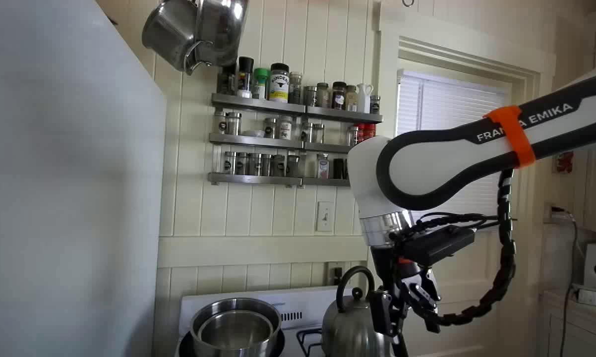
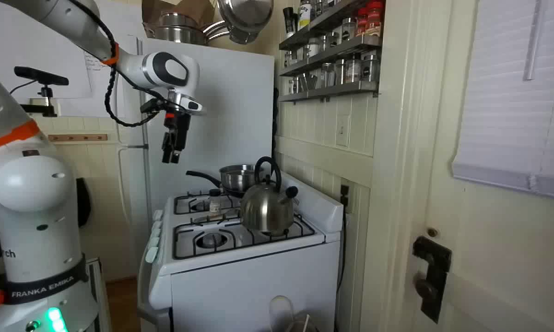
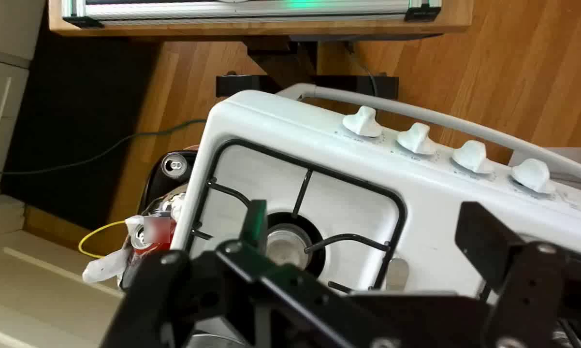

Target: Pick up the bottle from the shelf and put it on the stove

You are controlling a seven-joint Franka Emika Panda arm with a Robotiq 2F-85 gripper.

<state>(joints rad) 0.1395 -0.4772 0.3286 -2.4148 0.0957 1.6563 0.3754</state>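
A small clear bottle with a dark lid (image 2: 215, 206) stands upright on the stove (image 2: 254, 281) between the burner grates, seen in an exterior view. I cannot make it out in the wrist view. The white stove also shows in the wrist view (image 3: 426, 227) and in an exterior view (image 1: 308, 303). The three-tier grey shelf (image 1: 256, 141), also in an exterior view (image 2: 334, 90), hangs on the wall above, lined with several jars and bottles. My gripper (image 3: 368, 227) points down above the stove with its fingers wide apart and nothing between them; it shows in both exterior views (image 1: 408, 320) (image 2: 172, 157).
A steel kettle (image 2: 267, 212) (image 1: 352, 332) stands at the stove's back. A dark-handled pan (image 2: 235, 176) sits beside it, with nested steel bowls showing in an exterior view (image 1: 236, 327). The fridge (image 2: 212, 106) borders the stove. Steel pots (image 1: 171, 37) hang above. A bag with cans (image 3: 157, 237) is beside the stove.
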